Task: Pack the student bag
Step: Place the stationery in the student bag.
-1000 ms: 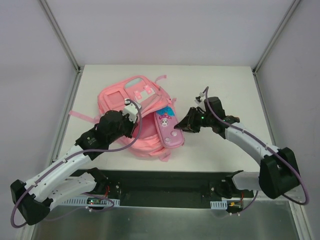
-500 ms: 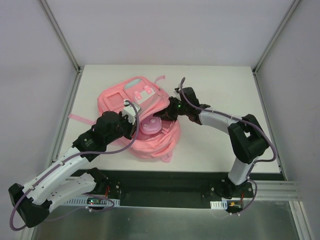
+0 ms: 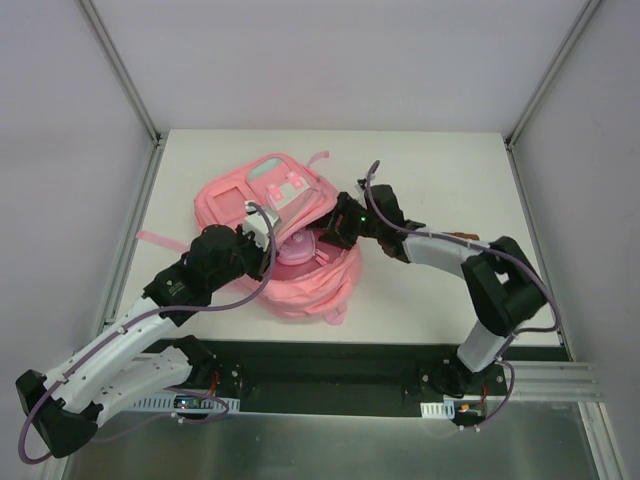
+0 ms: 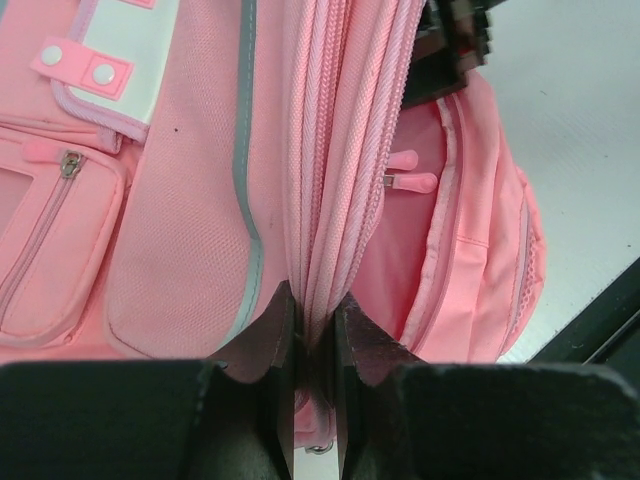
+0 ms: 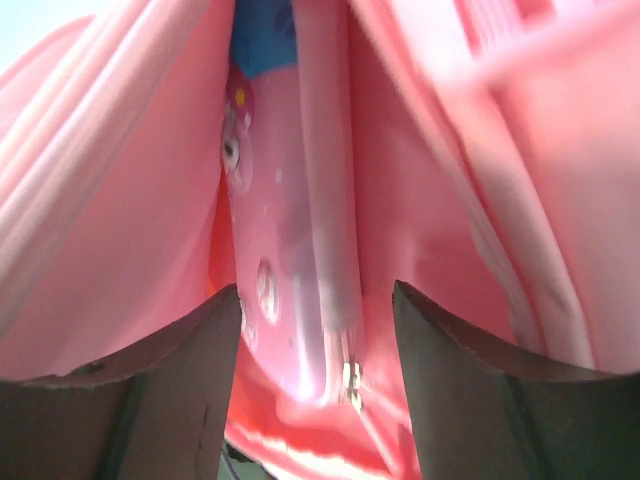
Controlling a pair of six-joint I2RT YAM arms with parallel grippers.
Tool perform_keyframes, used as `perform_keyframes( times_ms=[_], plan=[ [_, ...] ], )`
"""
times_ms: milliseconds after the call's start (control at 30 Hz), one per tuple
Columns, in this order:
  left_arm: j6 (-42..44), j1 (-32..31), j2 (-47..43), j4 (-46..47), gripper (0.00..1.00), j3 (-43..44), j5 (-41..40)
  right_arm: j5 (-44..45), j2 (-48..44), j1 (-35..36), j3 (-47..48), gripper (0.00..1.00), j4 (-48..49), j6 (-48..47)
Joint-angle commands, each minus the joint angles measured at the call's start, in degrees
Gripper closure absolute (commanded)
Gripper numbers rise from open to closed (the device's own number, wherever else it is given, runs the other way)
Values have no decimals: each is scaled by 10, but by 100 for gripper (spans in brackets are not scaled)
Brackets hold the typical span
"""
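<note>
Item: pink student bag [image 3: 300,285], lying on the tabletop [image 3: 430,170]. My left hand [image 4: 315,330] is clamped on its ribbed opening edge. My right hand [image 5: 315,310], fingers apart, sits inside the mouth, straddling a cartoon-printed pencil case [image 5: 290,250].

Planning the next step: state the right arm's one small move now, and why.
Probably back the right claw straight out of the student bag: its jaws stand open, the pencil case lies inside ahead of them, and the left claw pinches the opening's edge.
</note>
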Motion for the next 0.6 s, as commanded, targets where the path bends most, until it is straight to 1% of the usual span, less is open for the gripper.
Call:
perform_keyframes(
  times_ms=[0, 33, 67, 100, 133, 200, 233, 300, 333, 400, 467, 500, 533, 567],
  plan=[
    [-35, -2, -21, 77, 96, -2, 12, 37, -121, 3, -61, 35, 20, -55],
    [-36, -3, -21, 77, 94, -3, 11, 48, -150, 2, -72, 35, 12, -60],
    [-38, -2, -19, 76, 89, -7, 8, 54, -165, 3, -82, 34, 9, -67],
    [-40, -2, -18, 77, 77, -8, 5, 59, -181, 3, -98, 34, 2, -73],
    [-43, -2, -18, 76, 68, -9, 6, 71, -210, 2, -104, 34, -31, -80],
    [-47, -2, -21, 77, 47, -14, 7, 88, -239, 3, -116, 34, -78, -103],
    [-50, -3, -26, 75, 28, -14, 20, 112, -269, 4, -123, 34, -126, -110],
    [-54, -3, -34, 71, 18, -13, 42, 136, -314, 4, -154, 33, -178, -113],
    [-66, -2, -43, 63, 11, -15, 53, 153, -329, 4, -165, 33, -187, -112],
    [-80, -2, -55, 48, 9, -10, 57, 163, -375, 5, -191, 32, -198, -103],
    [-102, -3, -79, 30, 4, -16, 57, 186, -408, 11, -216, 33, -209, -97],
    [-111, -2, -87, 25, 2, -20, 41, 203, -436, 17, -222, 33, -226, -96],
    [-151, -2, -102, 17, 1, -23, -22, 208, -447, 33, -227, 33, -226, -100],
    [-172, -3, -108, -8, 1, -30, -55, 218, -454, 47, -221, 33, -236, -104]
  ],
)
